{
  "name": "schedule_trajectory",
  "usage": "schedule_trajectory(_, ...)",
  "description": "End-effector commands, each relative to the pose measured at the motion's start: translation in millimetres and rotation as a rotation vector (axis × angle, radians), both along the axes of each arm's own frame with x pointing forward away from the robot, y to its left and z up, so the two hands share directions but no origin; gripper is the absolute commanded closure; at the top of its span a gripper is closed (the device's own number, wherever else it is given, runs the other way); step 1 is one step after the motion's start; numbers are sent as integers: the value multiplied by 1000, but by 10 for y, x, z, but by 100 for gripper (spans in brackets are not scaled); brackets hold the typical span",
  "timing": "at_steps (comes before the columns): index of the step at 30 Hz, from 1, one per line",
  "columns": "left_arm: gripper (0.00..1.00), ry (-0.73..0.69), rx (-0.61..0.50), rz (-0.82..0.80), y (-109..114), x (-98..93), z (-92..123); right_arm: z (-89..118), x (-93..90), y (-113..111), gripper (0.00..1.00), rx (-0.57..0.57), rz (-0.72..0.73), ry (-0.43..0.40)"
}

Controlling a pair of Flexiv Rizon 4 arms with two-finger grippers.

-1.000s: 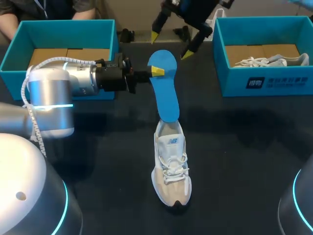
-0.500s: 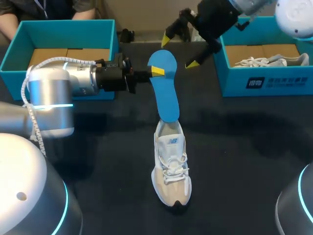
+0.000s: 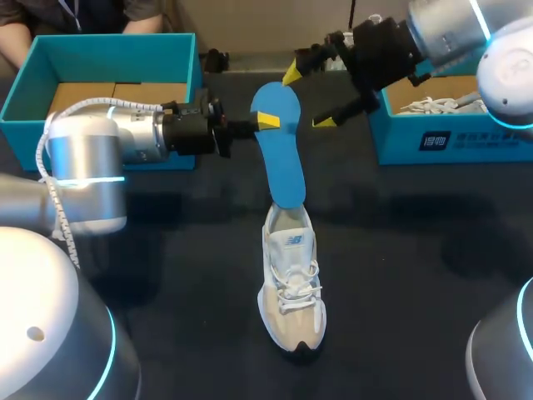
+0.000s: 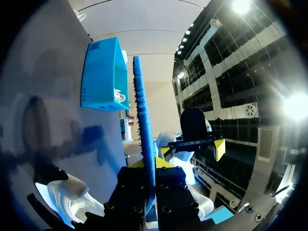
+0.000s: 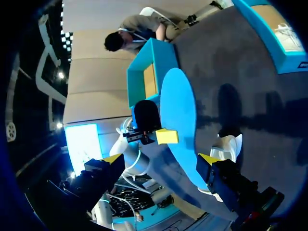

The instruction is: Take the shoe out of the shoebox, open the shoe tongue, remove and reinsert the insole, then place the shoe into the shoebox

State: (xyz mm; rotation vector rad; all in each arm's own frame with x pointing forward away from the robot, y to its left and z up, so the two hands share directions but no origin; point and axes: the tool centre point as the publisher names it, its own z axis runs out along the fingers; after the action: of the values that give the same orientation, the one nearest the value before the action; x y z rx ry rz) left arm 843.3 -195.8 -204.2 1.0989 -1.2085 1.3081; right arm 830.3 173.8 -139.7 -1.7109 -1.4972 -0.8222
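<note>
A blue insole [image 3: 276, 142] stands nearly upright, its lower end at the collar of a white and beige shoe [image 3: 291, 283] on the dark table. My left gripper [image 3: 266, 122] is shut on the insole's upper part from the left. In the left wrist view the insole [image 4: 143, 120] shows edge-on between the fingers, with the shoe [image 4: 67, 202] below. My right gripper [image 3: 308, 97] is open just right of the insole's top, touching nothing. In the right wrist view, the insole [image 5: 180, 120] lies ahead of the right gripper [image 5: 161, 159], between its spread tips.
A teal shoebox [image 3: 108, 42] with a cardboard floor stands at the back left. A second teal shoebox [image 3: 450, 137] at the back right holds another light shoe [image 3: 466, 104]. The dark tabletop stretches around the standing shoe.
The right arm has swung over from behind the insole to its right side, its open gripper now lower and to the right. The left arm, insole and shoe have not moved.
</note>
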Motion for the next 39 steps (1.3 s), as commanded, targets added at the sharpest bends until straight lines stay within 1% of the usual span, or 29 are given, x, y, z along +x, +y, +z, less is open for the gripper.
schedule_trajectory(1, 100, -55, -17, 8, 46, -28, 42, -71, -47, -37, 0, 140, -21, -22)
schedule_trajectory(3, 100, -105, -27, 4, 85, -36, 80, -78, -48, -44, 0, 145, -23, -18)
schedule_trajectory(6, 100, -176, -45, 11, 139, -29, 144, -106, -53, -66, 0, 176, -23, -35)
schedule_trajectory(12, 100, -352, -48, 28, 182, -6, 241, -154, -33, -88, 0, 252, -11, -54)
schedule_trajectory(15, 100, -480, -50, 24, 183, -24, 311, -154, -33, -88, 0, 252, -11, -54)
schedule_trajectory(17, 100, -640, -70, 22, 192, -50, 382, -154, -33, -88, 0, 252, -11, -54)
schedule_trajectory(18, 100, -692, -80, 12, 210, -64, 416, -154, -33, -88, 0, 252, -11, -54)
schedule_trajectory(19, 100, -741, -80, 42, 219, -51, 457, -154, -33, -88, 0, 252, -11, -54)
schedule_trajectory(29, 100, -741, -80, 42, 219, -51, 457, -154, -33, -88, 0, 252, -11, -54)
schedule_trajectory(31, 100, -782, -118, 27, 285, -44, 463, -154, -33, -88, 0, 252, -11, -54)
schedule_trajectory(33, 100, -876, -144, 0, 346, -37, 522, -154, -33, -88, 0, 252, -11, -54)
schedule_trajectory(36, 100, -1074, -109, -11, 378, -65, 629, -154, -33, -88, 0, 252, -11, -54)
schedule_trajectory(38, 100, -1255, -64, -23, 415, -130, 693, -154, -33, -88, 0, 252, -11, -54)
schedule_trajectory(39, 100, -1381, -14, -35, 455, -154, 720, -154, -33, -88, 0, 252, -11, -54)
